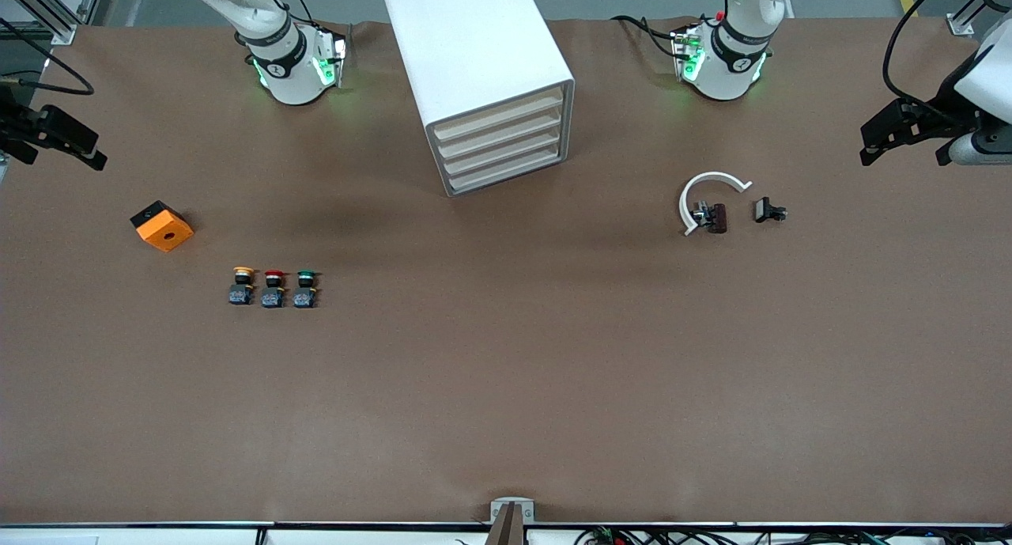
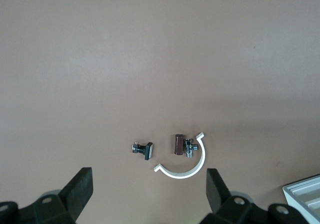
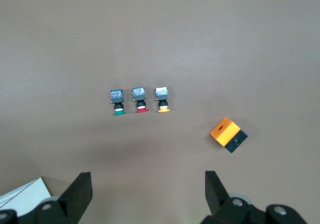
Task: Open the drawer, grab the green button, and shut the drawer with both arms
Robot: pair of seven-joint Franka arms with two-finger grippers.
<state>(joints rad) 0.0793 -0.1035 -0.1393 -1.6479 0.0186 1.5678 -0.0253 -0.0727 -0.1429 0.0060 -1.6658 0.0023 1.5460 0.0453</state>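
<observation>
The white cabinet point(image 1: 474, 62) stands at the table's middle, between the arm bases. Its four cream-fronted drawers point(image 1: 506, 145) are all shut. The green-capped button point(image 1: 306, 288) stands on the open table, nearer the front camera than the cabinet and toward the right arm's end. It also shows in the right wrist view point(image 3: 118, 101). My right gripper point(image 1: 55, 138) point(image 3: 148, 184) hangs open and empty over the table edge at the right arm's end. My left gripper point(image 1: 901, 134) point(image 2: 150, 184) hangs open and empty over the left arm's end.
A red-capped button point(image 1: 273, 288) and a yellow-capped button point(image 1: 243, 285) stand in a row with the green one. An orange box point(image 1: 162, 225) lies beside them. A white C-shaped clip point(image 1: 708, 197), a brown part point(image 1: 717, 217) and a black part point(image 1: 768, 211) lie toward the left arm's end.
</observation>
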